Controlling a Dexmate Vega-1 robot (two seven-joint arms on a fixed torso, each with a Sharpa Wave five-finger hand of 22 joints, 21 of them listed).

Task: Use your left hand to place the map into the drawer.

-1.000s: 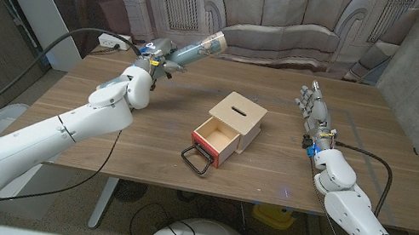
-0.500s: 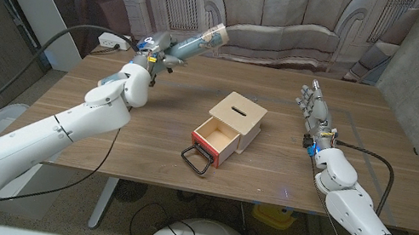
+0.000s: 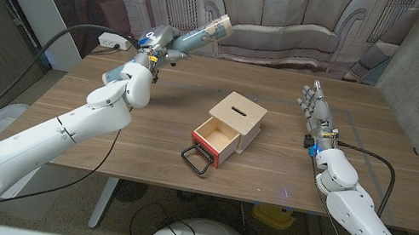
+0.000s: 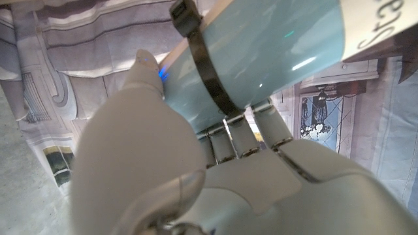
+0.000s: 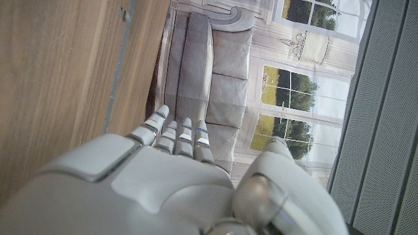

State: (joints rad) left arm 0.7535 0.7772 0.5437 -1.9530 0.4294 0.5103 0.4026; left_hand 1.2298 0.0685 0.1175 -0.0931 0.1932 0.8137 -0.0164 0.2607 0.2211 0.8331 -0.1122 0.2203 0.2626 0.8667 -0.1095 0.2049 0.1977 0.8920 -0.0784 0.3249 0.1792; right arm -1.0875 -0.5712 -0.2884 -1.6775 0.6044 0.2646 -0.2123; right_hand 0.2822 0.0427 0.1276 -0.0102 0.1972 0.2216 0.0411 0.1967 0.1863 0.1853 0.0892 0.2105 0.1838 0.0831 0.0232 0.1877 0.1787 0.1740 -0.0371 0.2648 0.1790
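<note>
**One map held aloft, one drawer open**

We count one map, one box with one drawer, and two hands over one table.

Our left hand grips the map, a pale blue roll, near its middle, fingers wrapped round it. The roll slants up and away from the hand, toward the backdrop, above the table's far left part and well apart from the box. In the left wrist view the map crosses the fingers, with a black band round it.

Our right hand holds nothing; its fingers are straight and close together, pointing away from us, near the table's right side. The right wrist view shows the same straight fingers beside the wood.

The drawer is pulled out toward us, its front red, a black handle on the table before it. The box top has a slot.

Against a second ago, the left hand has risen a little and the map's tip stands higher; the right hand and box are unchanged.

Black letters show on a white label at the map's end; we can make out only something like "Ste".
</note>
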